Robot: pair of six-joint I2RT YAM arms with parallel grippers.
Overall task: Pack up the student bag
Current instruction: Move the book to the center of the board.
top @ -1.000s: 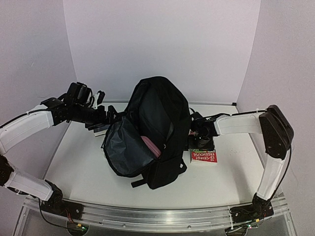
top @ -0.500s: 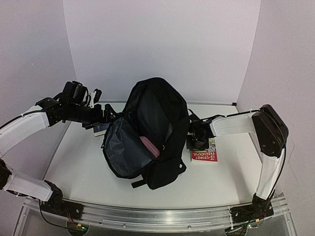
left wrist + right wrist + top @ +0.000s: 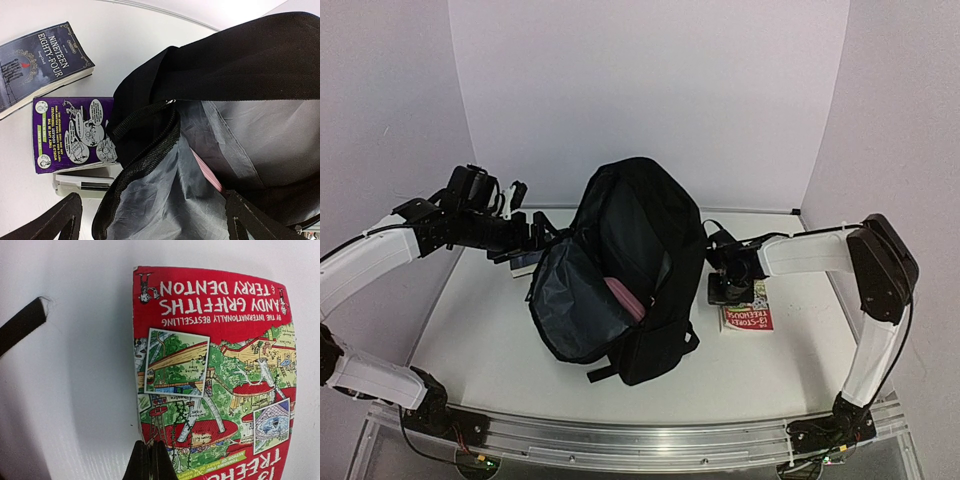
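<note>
The student bag (image 3: 640, 260) is a big black backpack standing mid-table, its mouth gaping toward the left and showing grey lining (image 3: 165, 200). A pink flat item (image 3: 623, 295) sits inside. My left gripper (image 3: 535, 240) is at the bag's left rim, open; in the left wrist view its gripper (image 3: 155, 225) spans the zipper edge and lining without holding anything. A red illustrated book (image 3: 748, 310) lies flat to the right of the bag. My right gripper (image 3: 150, 460) is shut, its tips pressed together at the book's (image 3: 215, 375) left edge.
Left of the bag lie a dark "Nineteen Eighty-Four" paperback (image 3: 40, 65), a purple comic-style book (image 3: 75, 132) and a white flat item (image 3: 82, 182) under it. A black webbing end (image 3: 22, 325) rests on the table near the red book. Walls close in on the left, back and right.
My right gripper has closed at the red book's edge, and the book has slid right and turned a little. The left gripper rose slightly with the bag rim, then stayed.
</note>
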